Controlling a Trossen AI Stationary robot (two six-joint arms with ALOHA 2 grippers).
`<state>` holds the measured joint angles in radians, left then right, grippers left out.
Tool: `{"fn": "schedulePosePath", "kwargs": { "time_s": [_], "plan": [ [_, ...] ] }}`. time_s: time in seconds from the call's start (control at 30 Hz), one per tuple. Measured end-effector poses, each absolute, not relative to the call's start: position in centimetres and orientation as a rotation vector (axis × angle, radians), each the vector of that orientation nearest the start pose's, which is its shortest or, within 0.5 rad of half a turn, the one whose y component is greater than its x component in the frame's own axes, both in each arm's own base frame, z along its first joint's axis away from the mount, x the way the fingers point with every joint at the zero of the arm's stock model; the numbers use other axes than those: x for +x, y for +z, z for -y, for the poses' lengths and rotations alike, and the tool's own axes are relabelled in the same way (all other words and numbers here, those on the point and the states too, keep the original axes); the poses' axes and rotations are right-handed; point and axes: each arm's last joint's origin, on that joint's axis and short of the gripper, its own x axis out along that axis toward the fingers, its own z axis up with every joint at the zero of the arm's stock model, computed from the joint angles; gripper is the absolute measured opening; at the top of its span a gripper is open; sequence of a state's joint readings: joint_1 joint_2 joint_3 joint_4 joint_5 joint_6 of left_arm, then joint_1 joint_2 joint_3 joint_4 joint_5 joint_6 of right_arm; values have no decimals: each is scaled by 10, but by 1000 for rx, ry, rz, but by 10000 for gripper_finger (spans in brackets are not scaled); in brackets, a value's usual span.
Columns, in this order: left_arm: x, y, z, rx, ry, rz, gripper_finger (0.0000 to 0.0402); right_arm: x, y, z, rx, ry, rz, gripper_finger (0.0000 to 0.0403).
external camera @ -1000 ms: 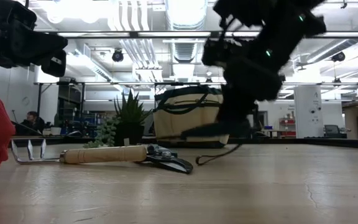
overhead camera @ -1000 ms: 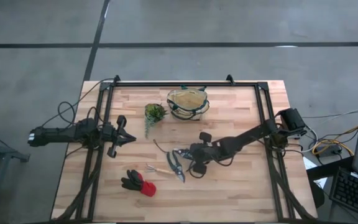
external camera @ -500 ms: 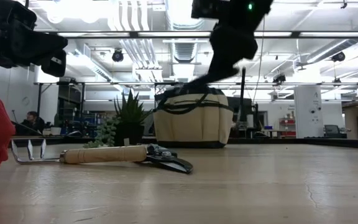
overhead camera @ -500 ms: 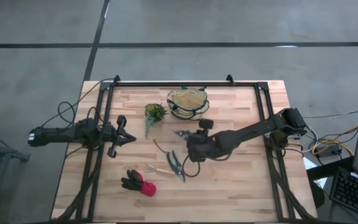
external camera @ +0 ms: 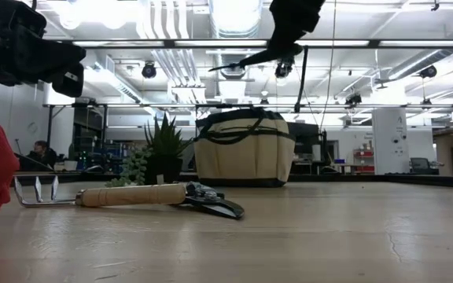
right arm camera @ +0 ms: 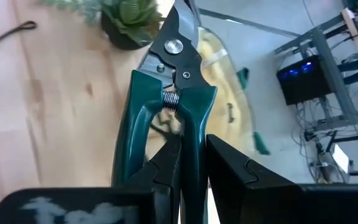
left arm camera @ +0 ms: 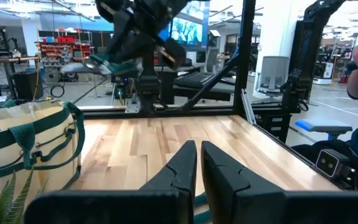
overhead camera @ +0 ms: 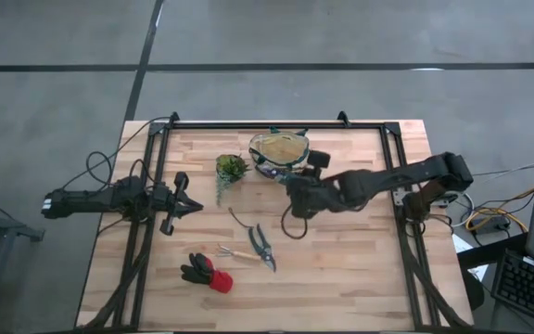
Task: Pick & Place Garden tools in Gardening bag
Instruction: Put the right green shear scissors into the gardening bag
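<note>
The shears point(right arm camera: 166, 106) are held by their green handles between the narrow fingers of the right gripper point(right arm camera: 188, 162), blades pointing toward the bag point(overhead camera: 280, 153), which sits upper centre of the high view. The right arm reaches in from the right edge, wrist lifted just beside the bag; in the low view only the gripper's tip shows at the top. A second pair point(overhead camera: 261, 245), rake point(overhead camera: 235, 252) and gloves point(overhead camera: 206, 273) lie lower centre. The left gripper point(overhead camera: 191, 205) waits at left, fingers together.
</note>
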<state>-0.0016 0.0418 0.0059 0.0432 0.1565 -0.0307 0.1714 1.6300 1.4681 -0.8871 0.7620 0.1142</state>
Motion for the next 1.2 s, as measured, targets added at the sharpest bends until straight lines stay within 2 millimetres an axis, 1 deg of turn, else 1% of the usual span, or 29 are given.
{"fn": "schedulePosePath", "kwargs": {
  "time_s": [0.27, 0.7, 0.87, 0.97, 1.2],
  "plan": [
    [100, 166, 5, -30, -158, 5, 28, 326, 316, -24, -433, -578, -933, 56],
    [100, 166, 5, -30, -158, 5, 28, 327, 317, 1, -444, -625, -971, 56],
    [100, 166, 5, -30, -158, 5, 28, 327, 317, 14, -477, -633, -997, 56],
    [100, 166, 5, -30, -158, 5, 28, 327, 317, 22, -525, -622, -1026, 56],
    [100, 166, 5, -30, -158, 5, 28, 326, 318, 39, -550, -638, -1052, 56]
  ]
}}
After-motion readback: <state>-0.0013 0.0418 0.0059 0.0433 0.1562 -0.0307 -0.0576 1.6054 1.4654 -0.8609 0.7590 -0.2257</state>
